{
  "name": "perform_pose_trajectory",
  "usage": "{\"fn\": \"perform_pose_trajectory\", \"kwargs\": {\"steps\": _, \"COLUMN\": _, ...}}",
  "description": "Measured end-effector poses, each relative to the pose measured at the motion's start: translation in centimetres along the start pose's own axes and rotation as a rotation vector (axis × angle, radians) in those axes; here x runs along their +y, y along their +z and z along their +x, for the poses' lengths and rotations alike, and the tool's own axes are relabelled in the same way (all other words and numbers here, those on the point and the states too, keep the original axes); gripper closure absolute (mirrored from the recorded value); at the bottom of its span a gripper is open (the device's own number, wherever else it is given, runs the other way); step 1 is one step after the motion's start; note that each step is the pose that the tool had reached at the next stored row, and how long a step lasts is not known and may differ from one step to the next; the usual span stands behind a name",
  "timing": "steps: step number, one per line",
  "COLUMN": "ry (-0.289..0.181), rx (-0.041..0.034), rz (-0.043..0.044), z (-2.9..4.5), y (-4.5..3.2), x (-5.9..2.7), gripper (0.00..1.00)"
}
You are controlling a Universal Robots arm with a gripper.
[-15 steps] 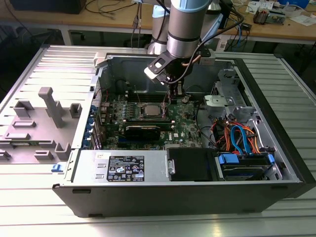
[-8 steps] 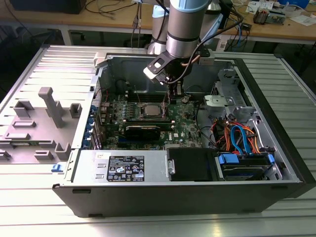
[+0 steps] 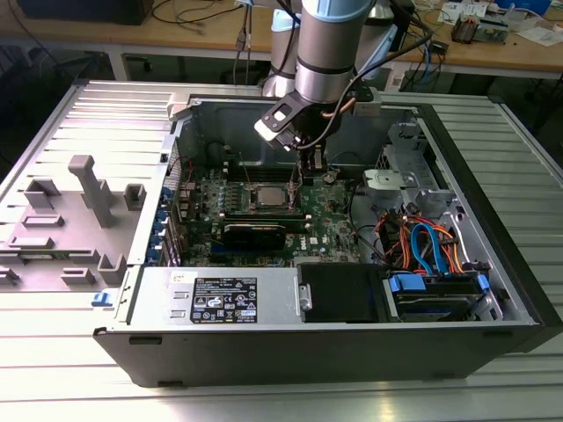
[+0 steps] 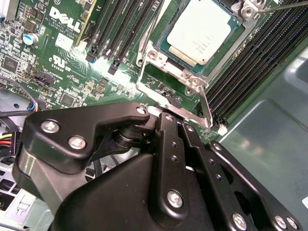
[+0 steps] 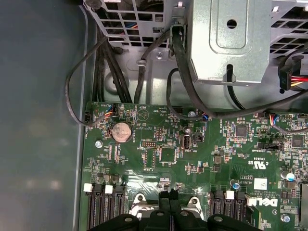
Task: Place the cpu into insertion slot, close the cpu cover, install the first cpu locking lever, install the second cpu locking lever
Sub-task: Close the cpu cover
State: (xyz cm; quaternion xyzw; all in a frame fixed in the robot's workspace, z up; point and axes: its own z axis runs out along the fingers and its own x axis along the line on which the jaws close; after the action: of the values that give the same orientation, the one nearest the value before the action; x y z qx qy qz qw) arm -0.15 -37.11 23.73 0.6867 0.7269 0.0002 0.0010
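One silver-grey square cpu [image 4: 204, 31] beside one open silvery frame-shaped cpu cover [image 4: 173, 65] is seen in the second wrist view, black gripper [image 4: 175, 120] fingers pressed together

A ribbed pale-grey surface [image 3: 53, 387] fills the lower frame — along the top edge, a wooden workbench [image 3: 202, 35] strewn with cables [image 3: 189, 13].

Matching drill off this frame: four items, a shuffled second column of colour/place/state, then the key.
Items
1. cpu
2. cpu cover
3. coin cell battery
4. gripper

Descriptions
a. round and silvery, on the green motherboard
b. black, fingers together, right beside the frame
c. silvery frame standing open beside the chip
d. silver-grey square lying uncovered in the socket

Pairs: 1-d, 2-c, 3-a, 4-b
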Motion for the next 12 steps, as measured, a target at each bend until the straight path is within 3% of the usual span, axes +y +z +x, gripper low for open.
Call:
{"fn": "perform_pose_trajectory", "kwargs": {"steps": 8, "ry": 0.0, "rx": 0.0, "rz": 0.0, "z": 0.01, "y": 0.01, "x": -0.17, "gripper": 0.89}}
{"fn": "perform_pose_trajectory", "kwargs": {"steps": 9, "ry": 0.0, "rx": 0.0, "rz": 0.0, "z": 0.03, "y": 0.05, "x": -0.58, "gripper": 0.89}}
{"fn": "perform_pose_trajectory", "kwargs": {"steps": 12, "ry": 0.0, "rx": 0.0, "rz": 0.0, "z": 0.04, "y": 0.06, "x": -0.73, "gripper": 0.89}}
